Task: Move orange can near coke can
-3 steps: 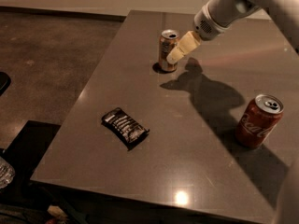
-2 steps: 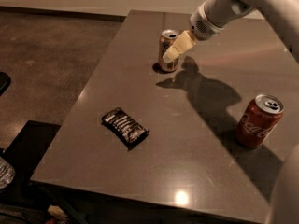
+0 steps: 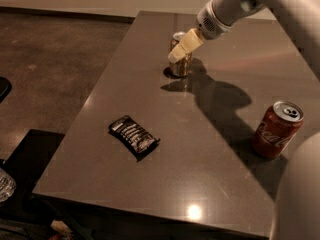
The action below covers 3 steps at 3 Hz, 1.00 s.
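The orange can (image 3: 181, 66) stands upright at the far middle of the dark table (image 3: 210, 184), golden-orange with a silver top. My gripper (image 3: 183, 47) reaches down from the upper right on the white arm and overlaps the can's upper half, hiding part of it. The coke can (image 3: 276, 130) stands upright near the table's right edge, red with white script and a silver top with pull tab. It is well apart from the orange can, nearer the camera and to the right.
A black snack packet (image 3: 134, 136) lies flat on the left part of the table. The table's left edge drops to a dark floor (image 3: 55, 59). A white part of the robot (image 3: 300, 199) fills the lower right corner.
The gripper has shifted left, from beside the orange can's right side to across its front. Both cans and the packet have stayed in place.
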Each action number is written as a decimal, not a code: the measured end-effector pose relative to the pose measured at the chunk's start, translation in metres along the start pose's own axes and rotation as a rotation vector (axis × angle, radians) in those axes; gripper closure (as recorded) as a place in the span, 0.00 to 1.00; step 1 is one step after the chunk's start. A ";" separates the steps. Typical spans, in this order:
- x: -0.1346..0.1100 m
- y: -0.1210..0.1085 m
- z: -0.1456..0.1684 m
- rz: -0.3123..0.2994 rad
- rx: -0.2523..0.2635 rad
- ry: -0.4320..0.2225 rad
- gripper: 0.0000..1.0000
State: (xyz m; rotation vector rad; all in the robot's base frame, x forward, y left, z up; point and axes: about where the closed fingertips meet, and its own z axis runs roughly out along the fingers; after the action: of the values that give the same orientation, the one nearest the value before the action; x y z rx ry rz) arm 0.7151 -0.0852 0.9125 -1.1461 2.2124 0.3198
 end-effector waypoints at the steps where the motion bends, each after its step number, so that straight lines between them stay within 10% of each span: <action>1: -0.006 0.001 0.004 -0.008 -0.007 0.007 0.17; 3: -0.012 0.008 0.002 -0.028 -0.039 0.008 0.64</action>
State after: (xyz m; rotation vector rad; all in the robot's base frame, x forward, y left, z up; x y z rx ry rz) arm 0.7145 -0.0721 0.9178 -1.2001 2.2040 0.3482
